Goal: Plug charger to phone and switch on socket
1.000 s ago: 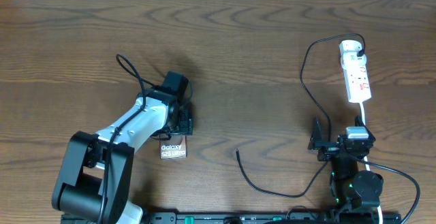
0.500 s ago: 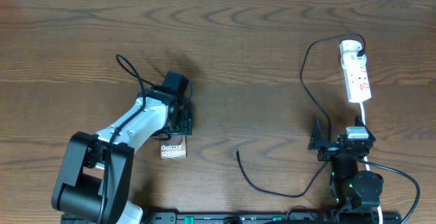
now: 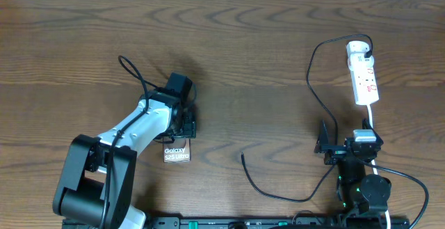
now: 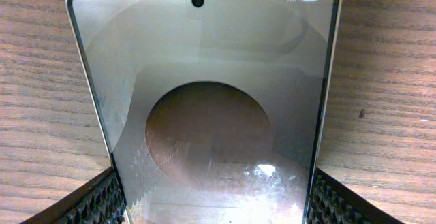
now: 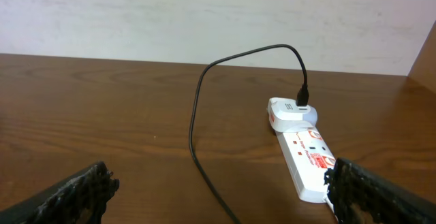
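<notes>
Wooden table (image 3: 264, 41), the phone (image 3: 176, 152) and the socket (image 3: 363, 76) well apart.
The left gripper (image 3: 186, 133) clasped the phone by its edges; the right gripper (image 5: 219, 198) gaped wide, empty.

1 phone (image 3: 176, 153), 1 charger (image 5: 193, 125), 1 socket (image 3: 363, 76)

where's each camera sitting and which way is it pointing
overhead: above the table, facing straight down; left arm and right arm show.
left wrist: on the left arm, facing the phone, left tool either side.
right wrist: on the right arm, facing across to the socket and charger; open right tool shows.
shared: overhead and right wrist both see socket and charger.
</notes>
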{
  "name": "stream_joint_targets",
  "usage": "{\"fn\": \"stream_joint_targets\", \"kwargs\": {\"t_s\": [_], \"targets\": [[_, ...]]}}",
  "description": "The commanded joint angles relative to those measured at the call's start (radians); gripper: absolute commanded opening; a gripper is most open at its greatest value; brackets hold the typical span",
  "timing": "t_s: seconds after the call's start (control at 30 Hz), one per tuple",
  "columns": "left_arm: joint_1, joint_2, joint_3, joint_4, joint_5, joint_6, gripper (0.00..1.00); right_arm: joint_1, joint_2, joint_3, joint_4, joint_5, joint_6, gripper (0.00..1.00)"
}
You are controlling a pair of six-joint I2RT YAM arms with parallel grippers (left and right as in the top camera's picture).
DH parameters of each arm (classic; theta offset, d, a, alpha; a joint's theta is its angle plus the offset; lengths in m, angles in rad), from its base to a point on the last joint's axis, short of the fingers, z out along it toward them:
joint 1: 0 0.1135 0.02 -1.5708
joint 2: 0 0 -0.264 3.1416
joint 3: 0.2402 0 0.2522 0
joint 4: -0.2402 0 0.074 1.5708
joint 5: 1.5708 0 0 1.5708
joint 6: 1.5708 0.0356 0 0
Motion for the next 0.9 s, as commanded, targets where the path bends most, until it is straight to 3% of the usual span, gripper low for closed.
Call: {"fn": "stream_joint_targets", "kwargs": {"t_s": [0.0,0.07,0.87], "targets": [[0.003,0.016,-0.033,0.002,-0.017,0.012,0.12,0.008,-0.003,-0.001,-0.005,0.002,-0.008,0.99],[0.003,0.016,-0.033,0.005,-0.017,0.012,0.08,0.008,-0.003,-0.001,-0.005,0.002,-0.008,0.99],[0.003,-0.031,0.032,-0.002,-0.018,0.017,0.07,0.008,-0.003,-0.001,-0.005,0.002,-0.008,0.99]]}}
